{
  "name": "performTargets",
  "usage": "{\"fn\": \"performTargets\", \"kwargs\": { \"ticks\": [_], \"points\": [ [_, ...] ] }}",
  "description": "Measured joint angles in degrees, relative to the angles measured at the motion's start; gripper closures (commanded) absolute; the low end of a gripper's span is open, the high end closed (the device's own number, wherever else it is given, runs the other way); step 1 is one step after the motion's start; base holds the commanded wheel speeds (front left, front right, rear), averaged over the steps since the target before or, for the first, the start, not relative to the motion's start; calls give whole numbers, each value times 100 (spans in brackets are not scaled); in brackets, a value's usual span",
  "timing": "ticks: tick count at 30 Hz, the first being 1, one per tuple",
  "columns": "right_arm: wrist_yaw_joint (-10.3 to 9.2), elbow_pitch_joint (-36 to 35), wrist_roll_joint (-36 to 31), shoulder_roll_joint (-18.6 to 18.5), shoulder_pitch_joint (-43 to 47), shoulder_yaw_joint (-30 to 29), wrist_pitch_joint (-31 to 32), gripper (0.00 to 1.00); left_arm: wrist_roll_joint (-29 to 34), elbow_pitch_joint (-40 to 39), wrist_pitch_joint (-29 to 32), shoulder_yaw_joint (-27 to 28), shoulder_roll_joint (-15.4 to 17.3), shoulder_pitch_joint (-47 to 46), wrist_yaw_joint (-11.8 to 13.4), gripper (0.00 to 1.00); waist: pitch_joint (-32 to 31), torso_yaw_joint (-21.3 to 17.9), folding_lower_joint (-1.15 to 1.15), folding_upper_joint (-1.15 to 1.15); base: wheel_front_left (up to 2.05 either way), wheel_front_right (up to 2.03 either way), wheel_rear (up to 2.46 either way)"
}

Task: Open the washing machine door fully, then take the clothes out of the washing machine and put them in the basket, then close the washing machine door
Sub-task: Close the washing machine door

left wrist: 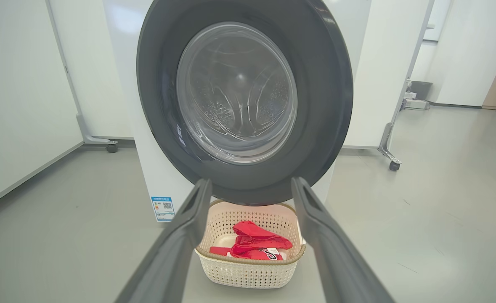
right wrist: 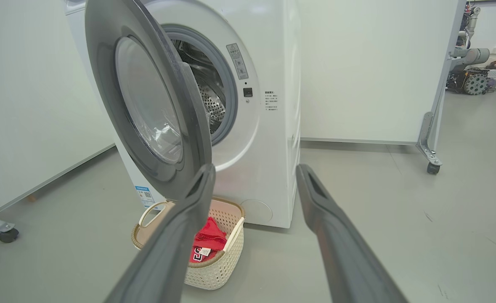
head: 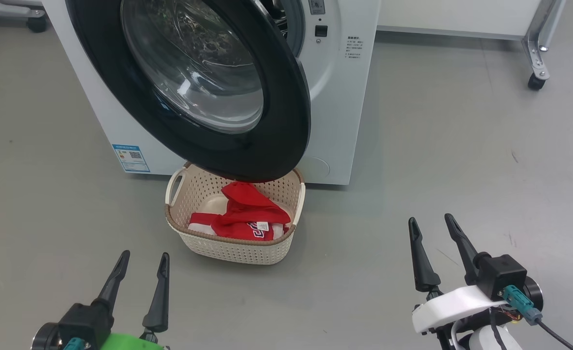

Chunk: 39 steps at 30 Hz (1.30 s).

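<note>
Grey floor [head: 461,160], white panels behind. Washing machine [head: 344,97] stood ahead with its door [head: 286,146] swung partway out, the free edge to the right and the lower rim hanging over the back edge of the basket [head: 233,253]. Basket sat on the floor just in front of the machine. Clothes [head: 247,214] lay inside it, red with white, a small tag on top.

Left gripper [head: 145,253] hovered low left, fingers apart, holding nothing. The basket was up and to its right, near but not touching. Right gripper [head: 430,218] hovered low right, fingers also apart and empty, well apart from basket and door and off to the right of both.

Left wrist view faced the door glass head-on, with the basket framed between the two fingers below it. Right wrist view caught the door nearly edge-on and showed the gap behind it, with grey gasket [right wrist: 231,84] and steel drum [right wrist: 212,105]. In the head view the door covered most of the opening.

Around: blue label [head: 130,158] at the machine's lower left corner, a caster [head: 536,80] on a metal frame leg to the right, and some equipment [right wrist: 470,71] far back in the right wrist view. The door stood between the left gripper and the opening.
</note>
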Motion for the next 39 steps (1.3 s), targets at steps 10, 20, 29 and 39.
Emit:
{"fn": "performTargets", "kwargs": {
  "ticks": [10, 20, 29, 39],
  "points": [
    [0, -4, -1, 7, 0, -21, 0, 0, 211, -16, 0, 100, -113, 74, -134, 0, -17, -8, 0, 0, 0, 0, 0],
    [162, -93, -124, -42, -122, 83, 0, 100, 320, -105, 0, 121, -198, 109, -238, 0, 187, 1, 0, 0, 0, 0, 0],
    [374, -134, -344, -361, -671, 158, 0, 100, 515, -113, 0, -13, -335, 32, -433, 0, 580, 171, 0, 0, 0, 0, 0],
    [568, -47, -369, -622, -1316, 331, 0, 100, 595, -105, 0, -186, -516, -308, -537, 0, 956, 568, 0, 0, 0, 0, 0]
  ]
}}
